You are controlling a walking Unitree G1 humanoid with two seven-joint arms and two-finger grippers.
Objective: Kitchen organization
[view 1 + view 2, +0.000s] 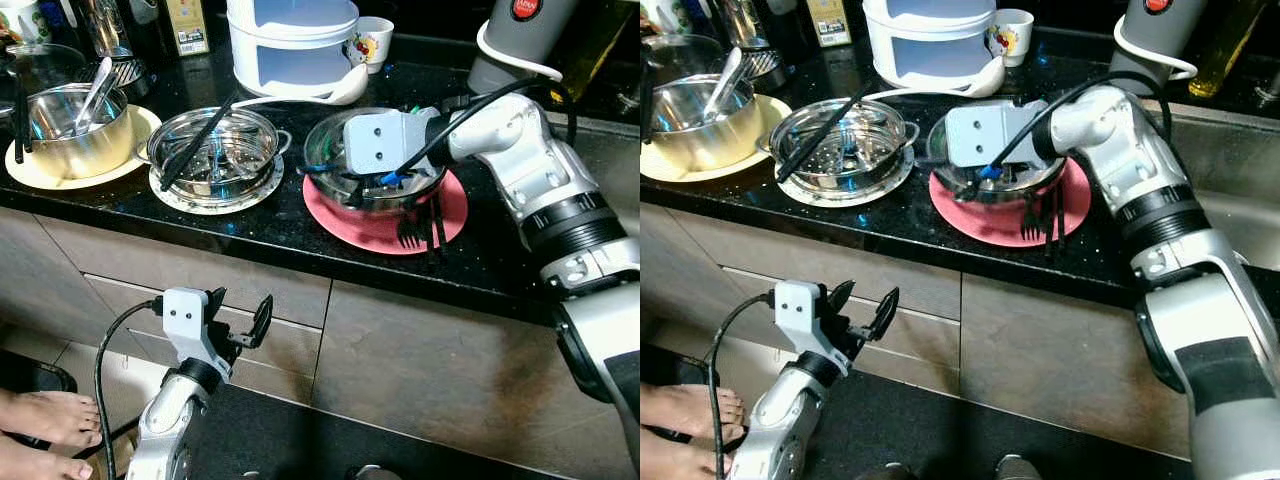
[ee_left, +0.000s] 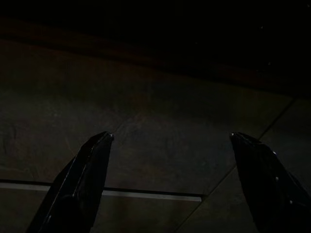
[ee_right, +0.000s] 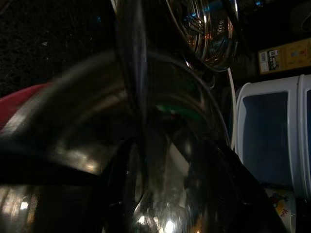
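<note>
Writing legible only on the grey appliance's red logo, 'JAPAN': the yellow carton (image 1: pixel 186 26) at the back of the black counter (image 1: pixel 250 225) carried a barcode label too small to read, and the white cup (image 1: pixel 371 42) bore only a flower print. Steel bowl (image 1: pixel 330 150) sat on a pink plate (image 1: pixel 380 225) at the counter's front, with black forks (image 1: pixel 425 225) lying on the plate's near edge. Right gripper (image 1: pixel 365 185) reached down into this bowl; its fingers were hidden, so their spacing could not be told. To the left stood a steamer pot (image 1: pixel 215 150) crossed by a black utensil, then a pot (image 1: pixel 75 125) on a cream plate. Left gripper (image 1: pixel 240 320) hung low before the drawer fronts, fingers spread wide, grasping nothing. Bare feet (image 1: pixel 45 420) of a person stood on the floor.
</note>
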